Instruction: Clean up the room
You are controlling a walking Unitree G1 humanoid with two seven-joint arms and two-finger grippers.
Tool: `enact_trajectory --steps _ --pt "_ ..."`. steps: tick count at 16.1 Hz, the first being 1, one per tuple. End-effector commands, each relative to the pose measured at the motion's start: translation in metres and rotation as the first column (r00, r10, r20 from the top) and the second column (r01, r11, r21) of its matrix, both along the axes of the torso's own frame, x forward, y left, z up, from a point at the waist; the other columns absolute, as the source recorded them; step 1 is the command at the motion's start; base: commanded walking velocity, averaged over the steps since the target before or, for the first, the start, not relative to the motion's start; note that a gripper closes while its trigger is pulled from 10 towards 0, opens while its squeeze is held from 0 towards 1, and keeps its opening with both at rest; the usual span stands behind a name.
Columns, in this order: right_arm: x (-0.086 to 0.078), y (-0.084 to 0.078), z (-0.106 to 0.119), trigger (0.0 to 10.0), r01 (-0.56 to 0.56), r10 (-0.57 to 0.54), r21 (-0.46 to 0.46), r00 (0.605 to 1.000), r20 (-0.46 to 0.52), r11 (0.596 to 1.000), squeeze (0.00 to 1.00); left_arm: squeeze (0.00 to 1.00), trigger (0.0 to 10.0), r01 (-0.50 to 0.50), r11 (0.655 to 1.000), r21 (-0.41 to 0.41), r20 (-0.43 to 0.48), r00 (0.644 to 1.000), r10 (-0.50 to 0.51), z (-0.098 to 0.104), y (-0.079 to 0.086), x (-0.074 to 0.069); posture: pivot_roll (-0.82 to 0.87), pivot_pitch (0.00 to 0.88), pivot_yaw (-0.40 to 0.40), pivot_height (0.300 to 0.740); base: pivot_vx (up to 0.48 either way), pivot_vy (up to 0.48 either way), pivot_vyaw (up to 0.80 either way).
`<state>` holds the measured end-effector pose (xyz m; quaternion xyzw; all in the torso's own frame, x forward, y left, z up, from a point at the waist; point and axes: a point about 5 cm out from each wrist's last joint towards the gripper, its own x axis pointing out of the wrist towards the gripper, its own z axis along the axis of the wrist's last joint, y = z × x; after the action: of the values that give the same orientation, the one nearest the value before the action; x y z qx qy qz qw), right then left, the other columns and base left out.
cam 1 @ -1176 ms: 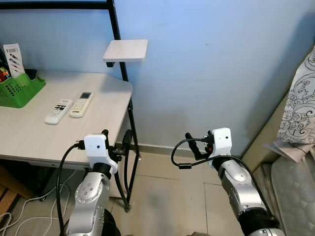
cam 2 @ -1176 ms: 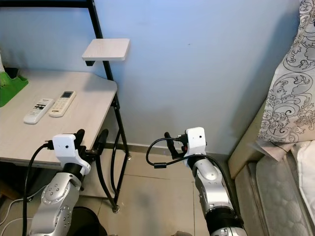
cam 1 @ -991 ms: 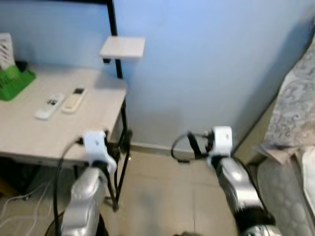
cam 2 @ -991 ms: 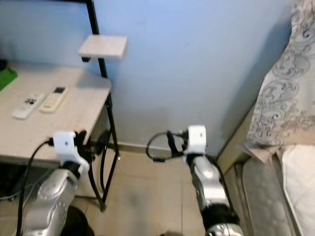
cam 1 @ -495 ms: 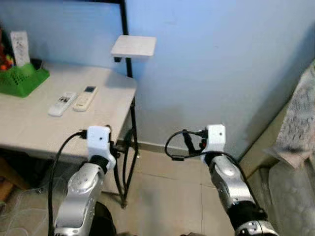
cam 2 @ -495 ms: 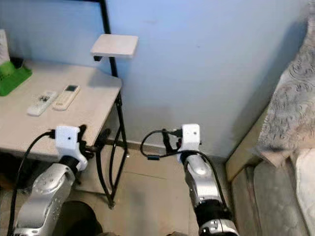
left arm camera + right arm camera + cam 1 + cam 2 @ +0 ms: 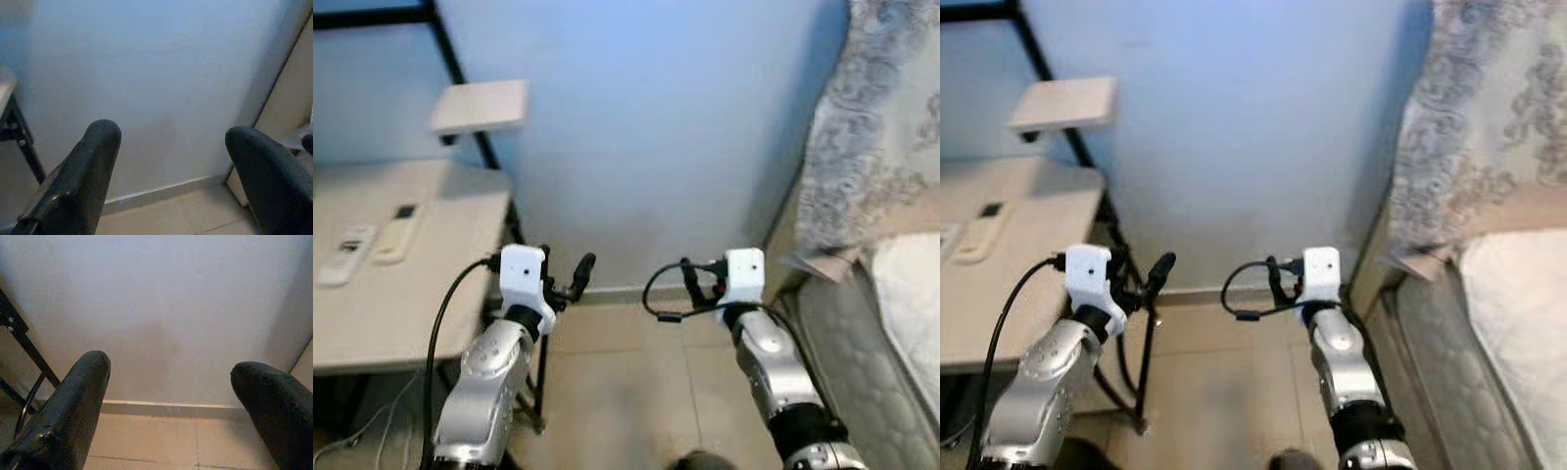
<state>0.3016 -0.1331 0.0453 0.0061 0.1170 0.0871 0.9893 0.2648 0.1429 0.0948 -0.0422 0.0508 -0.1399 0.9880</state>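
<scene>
My left gripper [image 7: 568,275] is held out at waist height beside the desk's right end, open with nothing between its fingers [image 7: 100,147]. My right gripper [image 7: 696,280] hovers over the tiled floor facing the blue wall, also open and empty, as its wrist view [image 7: 171,369] confirms. Two white remote controls [image 7: 372,237] lie side by side on the pale wooden desk [image 7: 421,304] at the left. A grey patterned pillow leans at the head of the bed at the right.
A small wooden shelf [image 7: 481,106] sticks out from the black frame [image 7: 470,88] above the desk. The desk's black legs [image 7: 540,387] stand just by my left arm. A mattress [image 7: 891,333] runs along the right edge. Beige floor tiles [image 7: 636,392] lie between desk and bed.
The camera has swung to the right: the desk slid toward the left edge, the green basket left the picture and more of the bed came in. The right arm keeps nearly the same pose, but the left gripper has shifted and turned a little.
</scene>
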Motion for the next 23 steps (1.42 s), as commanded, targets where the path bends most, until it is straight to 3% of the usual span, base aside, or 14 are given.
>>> enact_trajectory --steps 1,3,5,8,19,22,23 --pt "0.004 -0.002 0.008 10.0 0.006 -0.006 -0.012 0.999 0.041 1.000 0.00 0.00 10.0 0.003 1.000 -0.010 -0.005 1.000 -0.003 -0.001 -0.003 0.001 -0.09 0.000 0.088 0.740 0.000 -0.480 -0.73" --pt "0.006 -0.002 0.010 10.0 0.004 -0.003 -0.013 0.999 0.044 1.000 0.00 0.00 10.0 0.023 1.000 -0.005 -0.005 1.000 -0.023 -0.002 -0.006 0.003 -0.09 0.000 0.088 0.740 0.000 -0.480 -0.73" --pt "0.007 -0.003 0.010 10.0 0.002 -0.001 -0.020 0.999 0.045 1.000 0.00 0.00 10.0 0.017 0.994 0.107 0.037 0.999 -0.021 -0.001 -0.007 0.008 -0.10 0.000 0.091 0.740 0.000 0.000 -0.73" --pt "0.007 -0.005 0.011 10.0 0.007 -0.006 -0.026 0.998 0.055 1.000 0.00 0.00 10.0 0.046 0.998 0.032 0.002 0.999 -0.047 -0.002 -0.006 0.010 -0.11 0.000 0.094 0.740 0.000 0.160 -0.73" --pt "0.006 -0.013 0.015 10.0 0.053 -0.051 -0.033 0.995 0.085 0.998 0.00 0.00 10.0 0.155 0.986 -0.057 -0.007 0.988 -0.156 -0.007 -0.013 0.016 -0.13 0.000 0.098 0.740 0.000 0.480 -0.73" --pt "-0.005 -0.020 0.006 10.0 0.039 -0.036 -0.082 0.999 0.037 0.996 0.00 0.00 10.0 0.107 0.993 -0.042 -0.030 0.994 -0.108 -0.014 0.001 0.006 -0.14 0.000 0.106 0.740 0.000 0.137 -0.74" --pt "-0.025 -0.031 -0.008 10.0 -0.014 0.010 -0.134 0.999 -0.037 0.991 0.00 0.00 10.0 0.082 0.997 -0.003 -0.070 0.994 -0.082 -0.027 0.019 -0.015 -0.15 0.000 0.107 0.740 0.000 0.000 -0.73"
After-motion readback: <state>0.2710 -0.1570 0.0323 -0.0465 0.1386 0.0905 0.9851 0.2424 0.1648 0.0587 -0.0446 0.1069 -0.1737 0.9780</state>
